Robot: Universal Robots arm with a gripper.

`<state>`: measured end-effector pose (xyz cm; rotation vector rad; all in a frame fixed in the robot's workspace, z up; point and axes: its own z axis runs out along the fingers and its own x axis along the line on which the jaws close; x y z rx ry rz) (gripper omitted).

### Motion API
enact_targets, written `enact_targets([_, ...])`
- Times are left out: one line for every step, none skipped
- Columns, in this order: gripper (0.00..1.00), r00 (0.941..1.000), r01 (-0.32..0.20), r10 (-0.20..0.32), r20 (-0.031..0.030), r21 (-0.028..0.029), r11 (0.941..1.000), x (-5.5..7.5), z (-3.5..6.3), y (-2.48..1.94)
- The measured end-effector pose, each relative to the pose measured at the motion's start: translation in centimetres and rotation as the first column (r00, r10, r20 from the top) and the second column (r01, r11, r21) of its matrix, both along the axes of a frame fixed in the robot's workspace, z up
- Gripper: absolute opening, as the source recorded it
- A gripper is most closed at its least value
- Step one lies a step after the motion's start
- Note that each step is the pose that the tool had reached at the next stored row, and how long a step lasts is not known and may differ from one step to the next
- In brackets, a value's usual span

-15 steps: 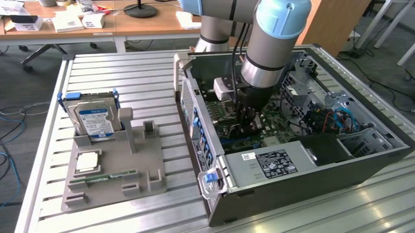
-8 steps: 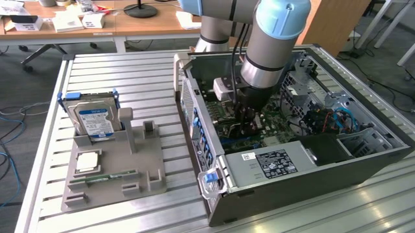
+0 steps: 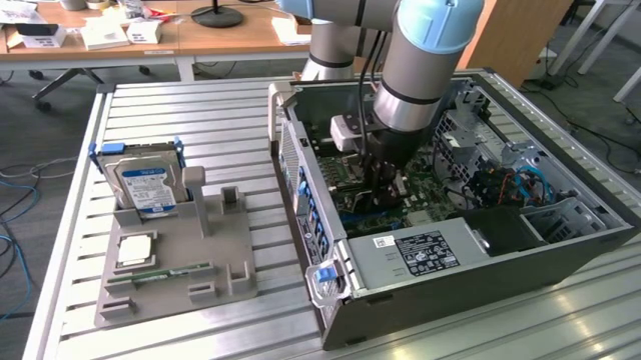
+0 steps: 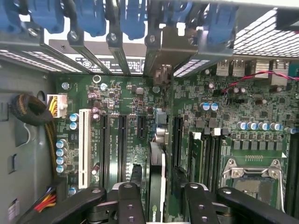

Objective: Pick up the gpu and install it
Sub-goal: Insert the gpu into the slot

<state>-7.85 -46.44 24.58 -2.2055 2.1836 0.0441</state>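
Reaches with a pale-blue and silver arm (image 3: 421,67) down into an open computer case (image 3: 561,255) lying on its side on a slatted metal table (image 3: 200,105), deep enough to hide most of what sits beneath it in the exterior view. Holds the jaws parted on either side of the gpu (image 4: 157,156), with the black fingers (image 4: 128,200) standing just off the card and a thin sliver of gap on each flank, so nothing is gripped. Finds the gpu edge-on in the wrist view, upright in a slot of the green motherboard (image 4: 117,100), its silver end bracket (image 4: 161,49) up against the row of rear slot covers and blue clips; cannot tell from this angle whether the card is pressed fully home, as its lower edge is cut off behind the fingers. Shows an empty processor socket (image 4: 252,177) near the card, partly cropped at the frame's edge. Leaves the card itself hard to make out in the exterior view, masked by the arm. Sets, at the exterior view's left and well apart from the case, a grey fixture (image 3: 230,281) carrying a silver hard drive (image 3: 148,186) with a blue-white label and a slim RAM stick (image 3: 165,274).
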Motion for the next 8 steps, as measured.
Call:
enact_targets([0.40,1.0000,0.000,0.000,0.0001,0.0001,1.0000,0.0,0.19,0.00])
enact_targets([0.40,1.0000,0.000,0.000,0.0002,0.0001,1.0000,0.0,0.41,0.00])
enact_targets([0.40,1.0000,0.000,0.000,0.0003,0.0001,1.0000,0.0,0.69,0.00])
enact_targets([0.40,1.0000,0.000,0.000,0.0004,0.0000,1.0000,0.0,0.97,0.00])
enact_targets([0.40,1.0000,0.000,0.000,0.0007,0.0001,1.0000,0.0,1.26,0.01])
enact_targets([0.40,1.0000,0.000,0.000,0.0011,0.0001,1.0000,0.0,1.57,0.03])
enact_targets([0.40,1.0000,0.000,0.000,0.0015,0.0001,1.0000,0.0,1.90,0.04])
enact_targets([0.40,1.0000,0.000,0.000,0.0021,0.0001,1.0000,0.0,2.24,0.05])
